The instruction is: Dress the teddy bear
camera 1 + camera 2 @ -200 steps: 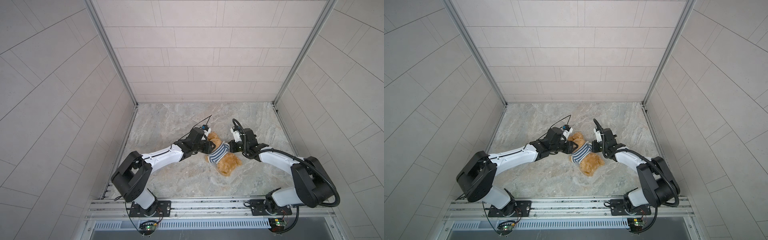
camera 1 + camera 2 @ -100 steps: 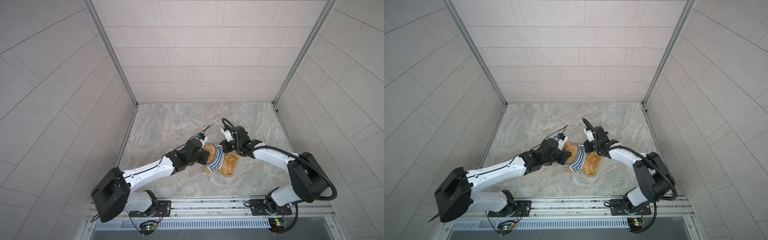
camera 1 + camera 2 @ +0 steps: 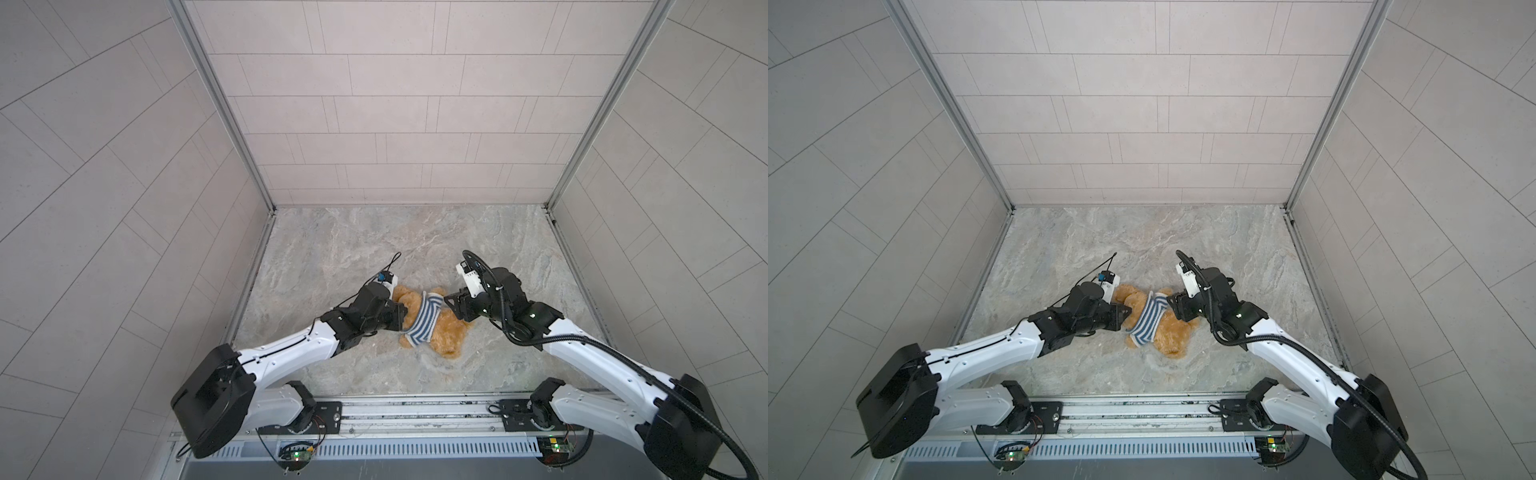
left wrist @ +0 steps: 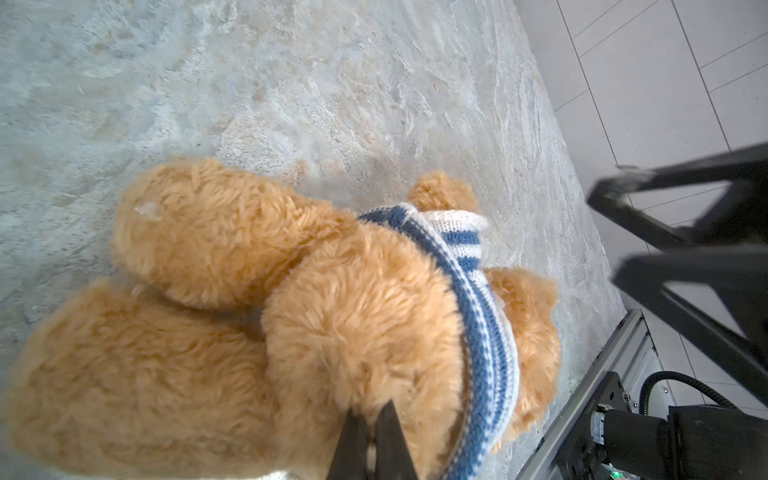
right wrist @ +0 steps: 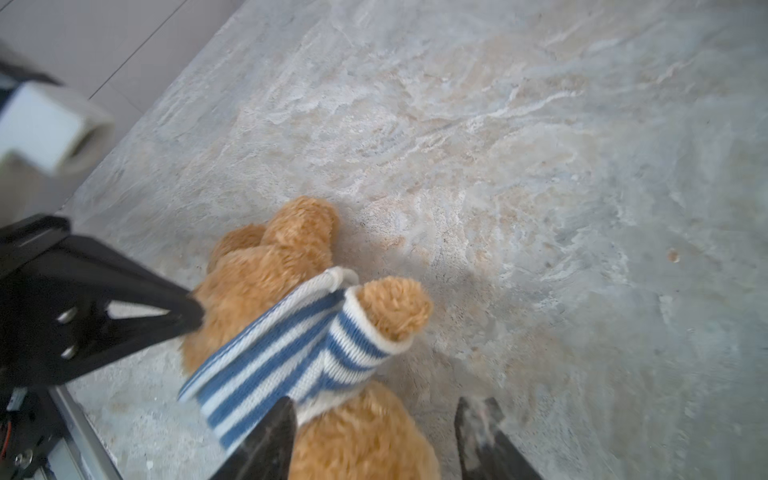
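The golden-brown teddy bear (image 3: 446, 338) (image 3: 1173, 334) lies on the marble floor, wearing a blue-and-white striped shirt (image 3: 424, 322) (image 3: 1148, 320) round its chest. One furry arm (image 5: 395, 307) pokes out of a sleeve. My left gripper (image 3: 402, 313) (image 4: 370, 415) is shut, pinching fur at the bear's lower body. My right gripper (image 3: 451, 305) (image 5: 374, 424) stands open on the bear's other side. Its fingers (image 5: 270, 436) straddle the bear's head above the shirt (image 5: 282, 357) and hold nothing.
Tiled walls (image 3: 395, 124) enclose the floor on three sides. A metal rail (image 3: 415, 415) with both arm bases runs along the front edge. Bare marble (image 3: 374, 241) lies behind the bear.
My right gripper has opened and let go of the shirt. My left gripper closed on the fur of the bear's lower body, and the bear shifted slightly towards the front.
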Action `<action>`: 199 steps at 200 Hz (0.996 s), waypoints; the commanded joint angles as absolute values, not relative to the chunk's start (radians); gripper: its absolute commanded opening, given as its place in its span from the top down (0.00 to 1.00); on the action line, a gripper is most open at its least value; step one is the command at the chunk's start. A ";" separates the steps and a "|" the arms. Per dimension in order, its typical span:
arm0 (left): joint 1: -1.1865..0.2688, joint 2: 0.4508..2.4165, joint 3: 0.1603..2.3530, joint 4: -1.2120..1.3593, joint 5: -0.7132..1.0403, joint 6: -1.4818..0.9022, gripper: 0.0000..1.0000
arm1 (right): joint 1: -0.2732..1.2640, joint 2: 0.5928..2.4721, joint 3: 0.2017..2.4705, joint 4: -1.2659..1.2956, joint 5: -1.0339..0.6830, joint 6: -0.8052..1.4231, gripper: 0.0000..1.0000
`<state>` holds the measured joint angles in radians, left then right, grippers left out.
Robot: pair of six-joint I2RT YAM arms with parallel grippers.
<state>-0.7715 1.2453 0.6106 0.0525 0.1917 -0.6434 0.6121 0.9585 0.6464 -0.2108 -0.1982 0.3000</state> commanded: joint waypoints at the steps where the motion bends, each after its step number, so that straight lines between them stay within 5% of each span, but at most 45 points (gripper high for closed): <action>1: -0.756 1.270 0.627 0.061 0.214 -0.638 1.00 | 0.694 0.843 0.592 -0.330 -0.090 0.302 0.31; 90: -0.752 1.290 0.665 0.057 0.245 -0.637 1.00 | 0.850 1.024 0.556 -0.289 -0.048 0.308 0.36; 155: -0.770 1.210 0.658 -0.025 0.217 -0.613 1.00 | 0.850 1.068 0.534 -0.233 0.009 0.284 0.77; 199: -0.818 1.112 0.776 -0.244 0.116 -0.496 0.73 | 0.857 1.008 0.508 -0.195 0.002 0.263 0.97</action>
<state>-0.7826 1.1519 0.6815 -0.1188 0.1844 -0.5762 0.8463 1.0546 0.5358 -0.2237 -0.0151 0.2810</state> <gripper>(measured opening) 0.220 0.069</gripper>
